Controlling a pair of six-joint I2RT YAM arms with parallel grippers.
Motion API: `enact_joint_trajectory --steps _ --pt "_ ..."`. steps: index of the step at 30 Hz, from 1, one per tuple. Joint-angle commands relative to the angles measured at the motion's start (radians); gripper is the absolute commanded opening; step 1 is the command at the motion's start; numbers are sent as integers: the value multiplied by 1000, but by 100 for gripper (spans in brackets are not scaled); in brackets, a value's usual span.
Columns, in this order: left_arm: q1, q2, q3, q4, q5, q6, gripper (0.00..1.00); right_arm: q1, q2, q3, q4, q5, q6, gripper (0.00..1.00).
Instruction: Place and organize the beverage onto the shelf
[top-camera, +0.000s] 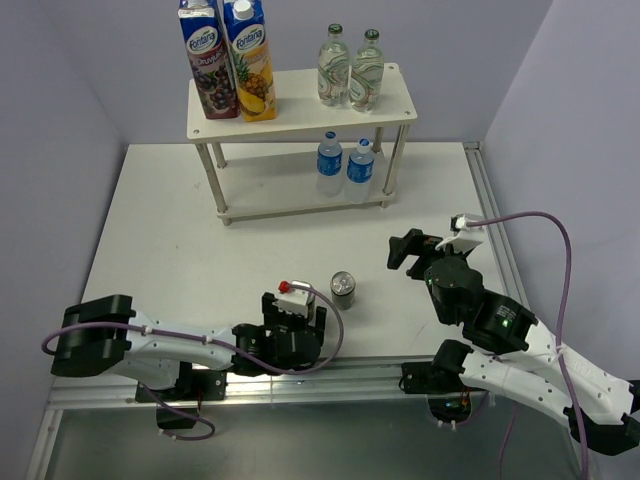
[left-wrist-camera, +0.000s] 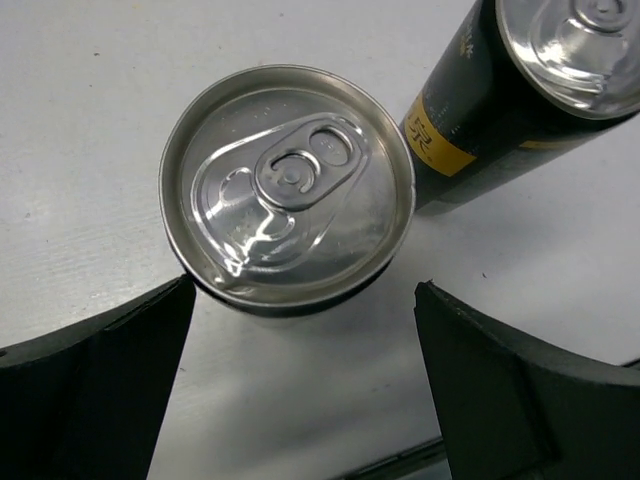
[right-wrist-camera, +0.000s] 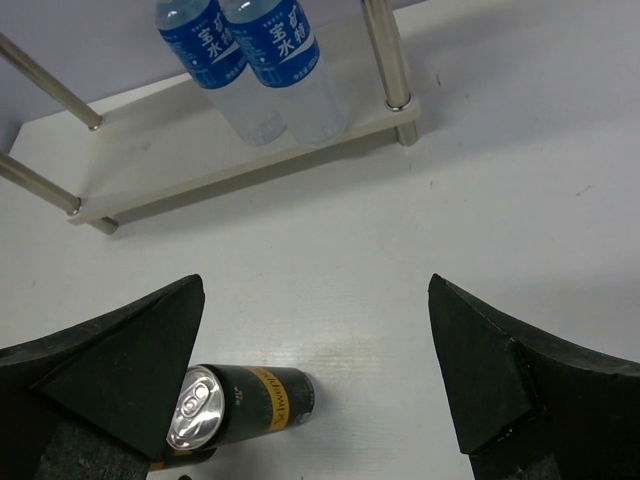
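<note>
Currently the shelf (top-camera: 300, 118) holds four bottles (top-camera: 366, 75), two cartons (top-camera: 250, 65).

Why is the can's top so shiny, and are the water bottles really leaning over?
Left wrist view: light bounces off the silver can lid, making bright glare, yet it is sharp. Right wrist view: the water bottles only look tilted because that camera looks at a slant. Top external view: they stand upright on the lower board of the shelf.

By the worktop's far edge, the purple carton (top-camera: 208, 62) and the yellow carton (top-camera: 252, 65) each read "Fontana" in white. The water bottles (right-wrist-camera: 283, 60) carry white Chinese characters on blue labels, "水" among them. Dark marks on the can's (left-wrist-camera: 480, 120) yellow band are unreadable.
</note>
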Motion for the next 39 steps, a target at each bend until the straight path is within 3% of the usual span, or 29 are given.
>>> enact_joint_trajectory --steps 1,6,9,11,13,17,21,27,31,36,39 --pt "17 35 15 92 -100 18 97 7 -8 -11 0 22 16 100" --pt "83 58 -13 242 -81 98 89 7 0 -20 12 22 11 100" --pt "115 67 -5 270 -85 131 72 7 6 -25 18 22 11 100" --pt "135 65 8 265 -79 155 50 7 7 -28 23 28 13 100" --pt "146 50 27 223 -87 150 16 7 9 -29 26 28 11 100" --pt "149 0 76 115 -116 147 2 6 0 -34 32 29 7 100" --pt "201 -74 114 48 -110 205 0 6 -5 -37 43 28 4 100" --pt "471 -174 136 216 28 423 0 7 1 -57 86 3 10 100" --pt "625 -139 182 308 132 523 0 7 9 -59 92 -1 13 100" --pt "828 -45 240 415 266 543 0 6 0 -68 91 3 8 100" --pt "888 27 283 456 312 564 0 7 -3 -72 88 14 8 100"
